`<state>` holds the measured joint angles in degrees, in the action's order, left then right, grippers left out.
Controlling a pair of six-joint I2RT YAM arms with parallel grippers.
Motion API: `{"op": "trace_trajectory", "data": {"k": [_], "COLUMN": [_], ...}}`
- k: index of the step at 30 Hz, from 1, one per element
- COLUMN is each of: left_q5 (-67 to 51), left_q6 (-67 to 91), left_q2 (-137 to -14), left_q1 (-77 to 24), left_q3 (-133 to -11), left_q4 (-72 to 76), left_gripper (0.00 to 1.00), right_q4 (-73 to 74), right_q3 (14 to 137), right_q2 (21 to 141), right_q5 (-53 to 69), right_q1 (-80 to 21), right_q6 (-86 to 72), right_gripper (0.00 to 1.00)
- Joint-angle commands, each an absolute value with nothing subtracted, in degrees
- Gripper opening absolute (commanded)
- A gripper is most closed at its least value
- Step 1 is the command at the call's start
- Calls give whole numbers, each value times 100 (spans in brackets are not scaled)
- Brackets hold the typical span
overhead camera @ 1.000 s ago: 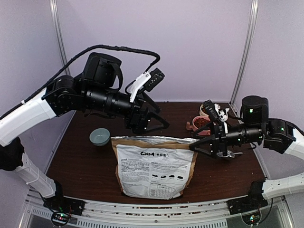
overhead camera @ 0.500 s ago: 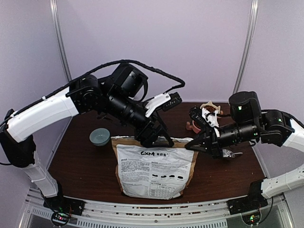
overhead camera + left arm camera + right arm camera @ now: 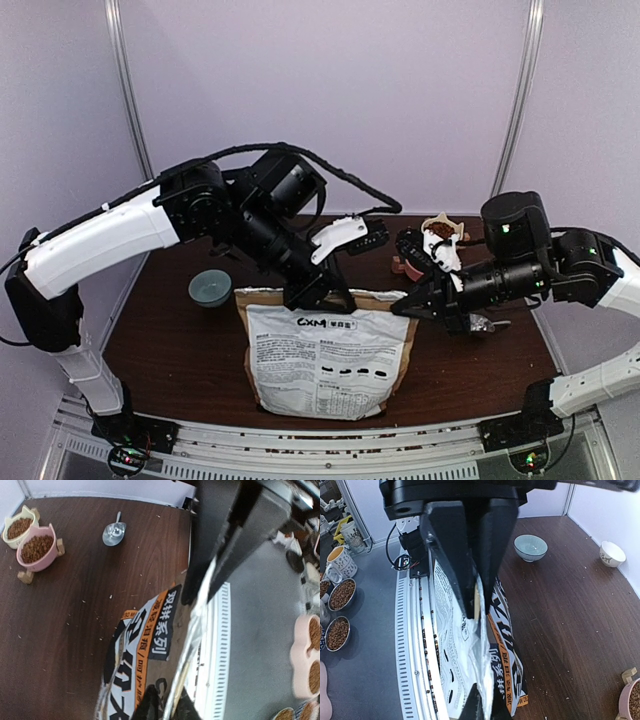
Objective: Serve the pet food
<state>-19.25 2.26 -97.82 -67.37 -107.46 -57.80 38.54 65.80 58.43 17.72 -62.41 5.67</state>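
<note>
The brown kraft CXM bag (image 3: 325,355) stands upright at the table's front centre, with its silver foil mouth facing up. My left gripper (image 3: 322,300) is shut on the middle of the bag's top edge, and the left wrist view shows the foil rim (image 3: 197,630) running between its fingertips. My right gripper (image 3: 410,308) is shut on the top right corner of the same edge. Pet food fills a pink bowl (image 3: 36,550) and a cream cat-eared bowl (image 3: 19,527) at the back right. Whatever is inside the bag is hidden.
A teal bowl (image 3: 210,288) sits left of the bag. A metal scoop (image 3: 114,532) lies near the two pet bowls. A white cup (image 3: 611,553) stands at the far left back. Crumbs dot the dark wooden tabletop (image 3: 170,350).
My left arm swung down and right from above the bag onto its top edge and closed there. My right gripper closed on the bag's right corner and stayed.
</note>
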Motion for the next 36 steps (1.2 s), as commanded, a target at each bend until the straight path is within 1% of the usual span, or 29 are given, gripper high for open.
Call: {"op": "trace_trajectory", "data": {"k": [1,3,7,8,10,13,15,16,17,18,19,20,23,25,27,29,36], "left_q5": [-1890,-1928,-1948,-1951,-1951,-1965,-1956,-1947,-1943,-1924,-1887,-1859,-1916,-1967,-2022,-2051,-2167], "left_q6": [142,138,132,132,132,132,140,145,155,169,194,220,300,328,325,305,325], "left_q2": [-9791,-9793,-9791,-9791,-9784,-9782,-9778,-9776,-9762,-9738,-9705,-9664,-9573,-9603,-9683,-9775,-9985], "left_q1": [-6778,-6800,-6837,-6838,-6847,-6846,-6842,-6842,-6846,-6847,-6847,-6847,-6854,-6863,-6888,-6907,-6958], "left_q3": [-10925,-10908,-10881,-10881,-10889,-10890,-10898,-10891,-10879,-10854,-10816,-10762,-10574,-10566,-10630,-10712,-10749], "left_q4": [-5761,-5766,-5757,-5750,-5735,-5704,-5698,-5685,-5662,-5619,-5551,-5439,-4984,-4808,-4699,-4674,-4583], "left_gripper": [0,0,0,0,0,0,0,0,0,0,3,12,26,30,33,34,33], "right_q4": [3846,3769,3567,3501,3442,3353,3286,3254,3206,3169,3137,3097,2929,2841,2778,2733,2632], "right_q3": [6779,6758,6766,6767,6789,6803,6788,6775,6745,6715,6678,6641,6467,6368,6287,6192,6020], "right_q2": [5910,5963,6037,6057,6121,6215,6222,6216,6180,6155,6103,6047,5859,5755,5687,5629,5455], "right_q5": [1563,1564,1588,1604,1617,1565,1512,1479,1435,1383,1331,1279,1219,1224,1222,1220,1187], "right_q1": [-6321,-6327,-6346,-6363,-6374,-6395,-6409,-6413,-6421,-6417,-6417,-6423,-6417,-6416,-6418,-6422,-6416], "right_q6": [603,579,532,521,522,523,520,513,498,489,482,463,380,308,253,202,83], "right_gripper": [0,1,17,20,23,23,21,15,6,0,0,0,0,0,0,0,0]}}
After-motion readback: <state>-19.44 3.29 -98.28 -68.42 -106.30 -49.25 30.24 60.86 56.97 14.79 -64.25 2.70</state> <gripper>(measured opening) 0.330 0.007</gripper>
